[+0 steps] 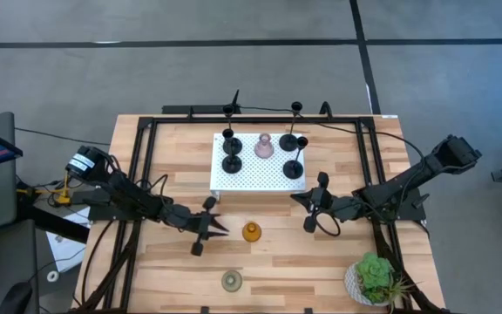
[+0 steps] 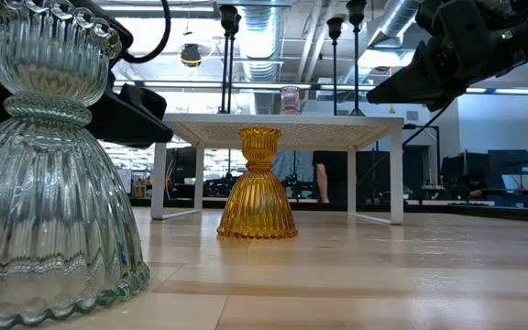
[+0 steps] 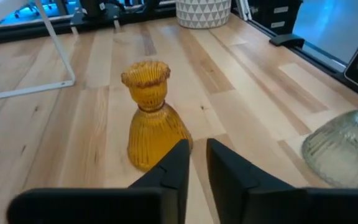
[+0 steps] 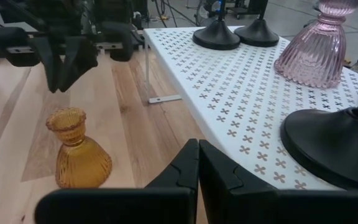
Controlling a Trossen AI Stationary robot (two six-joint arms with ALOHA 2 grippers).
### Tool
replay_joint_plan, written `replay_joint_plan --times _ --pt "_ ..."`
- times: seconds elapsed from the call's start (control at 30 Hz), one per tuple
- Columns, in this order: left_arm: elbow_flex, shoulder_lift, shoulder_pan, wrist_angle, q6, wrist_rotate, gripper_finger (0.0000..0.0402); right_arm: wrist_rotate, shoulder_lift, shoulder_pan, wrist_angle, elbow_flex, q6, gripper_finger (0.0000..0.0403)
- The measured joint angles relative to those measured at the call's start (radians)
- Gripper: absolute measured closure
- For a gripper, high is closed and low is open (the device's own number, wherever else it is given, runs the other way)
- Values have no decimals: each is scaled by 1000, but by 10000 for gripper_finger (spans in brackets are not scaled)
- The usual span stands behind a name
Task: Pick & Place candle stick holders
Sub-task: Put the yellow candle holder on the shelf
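Left gripper [image 1: 217,228], fingers slightly parted, empty, sits at 9 o'clock of amber candle holder [image 1: 251,232]; right gripper [image 1: 308,212] pressed together.

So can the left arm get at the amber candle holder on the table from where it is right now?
Probably yes. The left gripper sits close beside the amber holder, which stands alone on bare wood. Nothing lies between them, and the fingers show only a narrow gap, so they would need to open wider first.

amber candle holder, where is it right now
In the high view the amber candle holder stands upright on the bare wood near the table's middle, just in front of the white perforated platform, between the two grippers.
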Motion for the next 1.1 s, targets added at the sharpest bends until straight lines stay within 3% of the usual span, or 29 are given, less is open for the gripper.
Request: replay_joint_plan --times 0.3,0.67,1.1 --pt "21 42 10 2 36 -10 300 0 0 0 0 0 0 403" --pt "173 243 71 31 46 -11 294 0 0 1 -3 0 0 403" --pt "201 268 120 48 1 30 294 0 0 2 -8 0 0 403"
